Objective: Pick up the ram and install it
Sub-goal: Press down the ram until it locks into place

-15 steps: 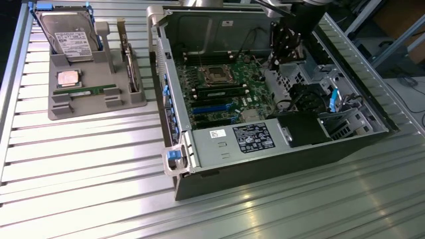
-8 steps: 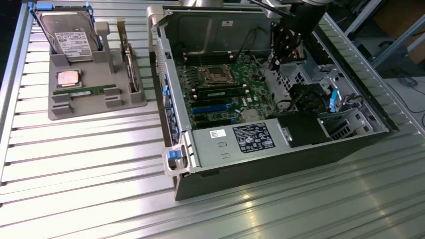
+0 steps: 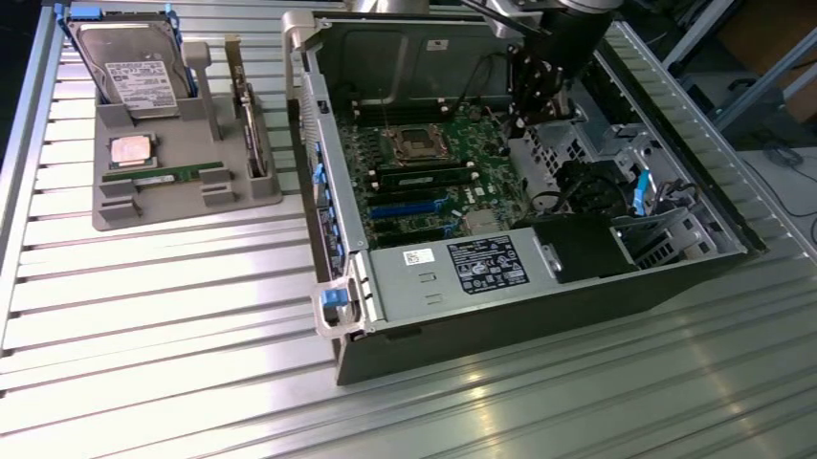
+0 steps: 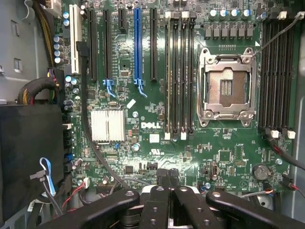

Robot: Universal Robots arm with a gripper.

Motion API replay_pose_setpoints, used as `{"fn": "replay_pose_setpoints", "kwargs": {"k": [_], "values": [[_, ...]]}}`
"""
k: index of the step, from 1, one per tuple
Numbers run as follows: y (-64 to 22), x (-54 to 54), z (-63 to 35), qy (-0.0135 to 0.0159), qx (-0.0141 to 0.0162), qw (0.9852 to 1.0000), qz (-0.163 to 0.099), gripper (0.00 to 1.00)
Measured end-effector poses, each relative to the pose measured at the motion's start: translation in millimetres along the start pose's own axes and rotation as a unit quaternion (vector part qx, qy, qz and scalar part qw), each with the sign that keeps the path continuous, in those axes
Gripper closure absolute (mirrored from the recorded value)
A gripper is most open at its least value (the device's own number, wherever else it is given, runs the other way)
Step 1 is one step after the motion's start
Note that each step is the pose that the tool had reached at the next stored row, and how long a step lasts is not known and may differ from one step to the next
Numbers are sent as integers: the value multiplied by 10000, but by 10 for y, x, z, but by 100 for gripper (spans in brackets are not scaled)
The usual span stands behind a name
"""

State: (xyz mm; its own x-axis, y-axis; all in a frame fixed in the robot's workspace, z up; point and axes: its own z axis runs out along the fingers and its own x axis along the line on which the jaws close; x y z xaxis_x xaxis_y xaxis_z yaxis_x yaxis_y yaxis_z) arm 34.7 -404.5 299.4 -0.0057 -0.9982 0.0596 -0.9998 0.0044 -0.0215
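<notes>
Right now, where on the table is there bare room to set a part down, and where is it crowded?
Bare table lies in front of the tray, beside the case, and along the front edge. The tray is crowded: drive, processor, ram and card. Inside the case, the gripper hangs over a packed motherboard.

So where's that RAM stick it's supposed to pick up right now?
In the exterior view, the ram lies on the grey holder tray at the exterior view's left, outside the open computer case, just below the square processor chip and the hard drive.
</notes>
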Motion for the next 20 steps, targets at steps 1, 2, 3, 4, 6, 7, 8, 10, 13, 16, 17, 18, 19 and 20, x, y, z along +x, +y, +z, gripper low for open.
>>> {"fn": "replay_pose_setpoints", "kwargs": {"k": [1, 2, 3, 4, 6, 7, 8, 10, 13, 16, 17, 18, 19, 20], "values": [[11, 0, 7, 4, 0, 10000, 0, 89], [17, -1, 11, 5, 0, 10000, 0, 89], [31, -1, 19, 7, 0, 10000, 0, 89], [52, -1, 30, 10, 0, 10000, 0, 89], [100, -3, 65, 13, 0, 10000, 0, 89], [118, -4, 82, 13, 0, 10000, 1, 89], [128, -5, 96, 13, 0, 10000, 1, 89], [154, -6, 119, 12, 0, 10000, 2, 89], [205, -9, 166, 13, 0, 10000, 2, 89], [240, -11, 198, 13, 0, 10000, 2, 89], [249, -11, 206, 13, 0, 10000, 2, 89], [265, -12, 221, 12, 0, 10000, 2, 89], [280, -13, 234, 13, 0, 10000, 2, 89], [295, -13, 249, 13, 0, 10000, 2, 89]]}}
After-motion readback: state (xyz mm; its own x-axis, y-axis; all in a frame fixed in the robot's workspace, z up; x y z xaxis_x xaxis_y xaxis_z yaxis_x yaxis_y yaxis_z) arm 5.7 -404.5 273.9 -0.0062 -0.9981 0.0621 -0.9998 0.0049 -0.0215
